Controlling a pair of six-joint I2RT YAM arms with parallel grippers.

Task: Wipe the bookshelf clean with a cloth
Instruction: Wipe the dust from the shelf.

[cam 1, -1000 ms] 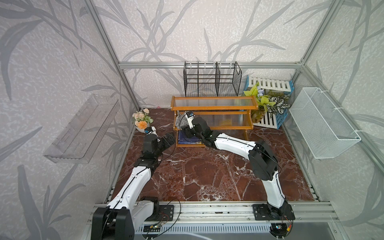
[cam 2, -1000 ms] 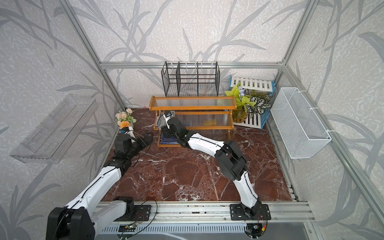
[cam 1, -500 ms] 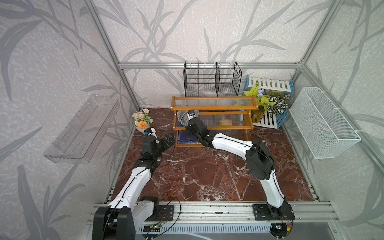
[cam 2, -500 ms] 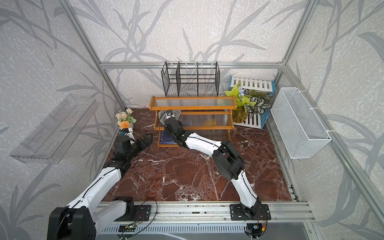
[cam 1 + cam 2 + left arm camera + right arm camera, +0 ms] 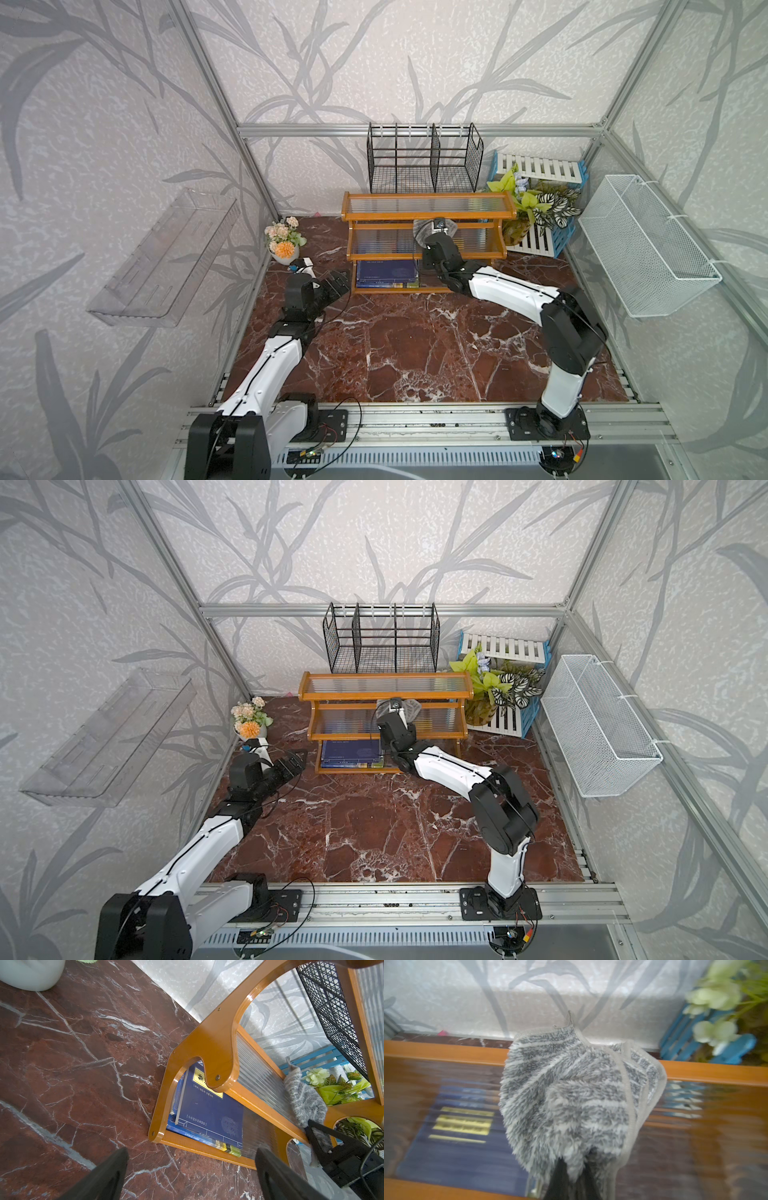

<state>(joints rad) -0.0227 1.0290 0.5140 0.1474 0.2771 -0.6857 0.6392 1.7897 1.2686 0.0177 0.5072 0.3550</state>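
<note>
A: What encloses the scene?
B: Pale walls [image 5: 415,62] printed with grey leaves, joined by an aluminium frame [image 5: 291,130]; a clear plastic shelf [image 5: 166,257] hangs on a side wall.
A: And below?
B: A red-brown marble surface [image 5: 415,345], evenly lit.

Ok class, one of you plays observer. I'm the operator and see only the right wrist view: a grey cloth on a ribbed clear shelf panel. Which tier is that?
Observer: The middle one. In a top view the cloth sits on the second panel of the bookshelf, near its centre.
Operator: Where is the other arm?
Observer: The left tool hangs open and empty beside the lowest tier, at the end where the books lie.
Operator: Anything behind the shelf?
Observer: A black wire rack stands right behind the top tier.
</note>
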